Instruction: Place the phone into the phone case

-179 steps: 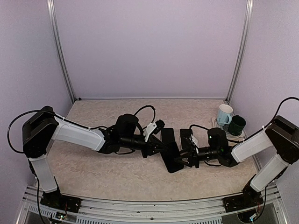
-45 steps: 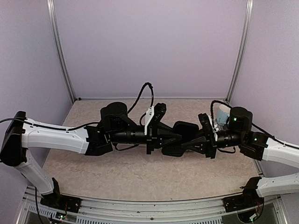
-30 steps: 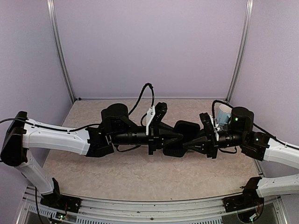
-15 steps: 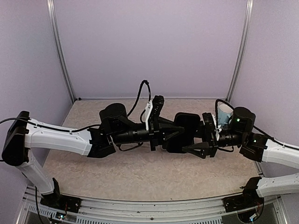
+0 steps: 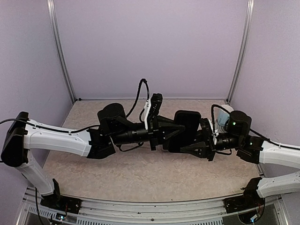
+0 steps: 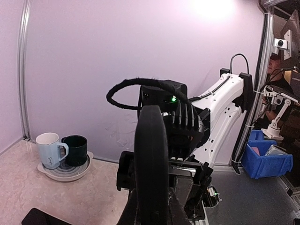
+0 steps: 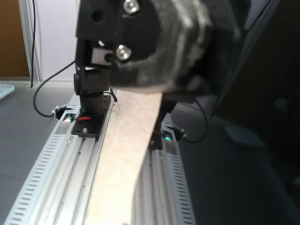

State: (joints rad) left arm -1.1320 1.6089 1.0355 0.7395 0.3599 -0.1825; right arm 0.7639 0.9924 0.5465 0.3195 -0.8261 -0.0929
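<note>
My left gripper (image 5: 174, 130) is shut on a black slab with a thick rounded edge (image 5: 185, 124), held upright above the middle of the table. It looks like the phone case; I cannot tell whether anything sits in it. The left wrist view shows it edge-on (image 6: 151, 154) between my fingers (image 6: 151, 206). A flat black piece, probably the phone (image 6: 40, 216), lies on the table below. My right gripper (image 5: 190, 147) is at the slab's lower right edge. Whether its jaws pinch the slab is hidden, and the right wrist view is blurred.
A pale mug (image 6: 49, 150) and a dark mug (image 6: 75, 147) stand on a round tray (image 6: 63, 172) at the back right, just behind my right arm (image 5: 243, 140). Purple walls enclose the table (image 5: 117, 173). The right wrist view shows the left gripper's body (image 7: 140, 42) close ahead.
The left arm has raised the slab a long way. My right gripper spread wide half a second ago, then narrowed and came back up against the slab's lower right edge.
</note>
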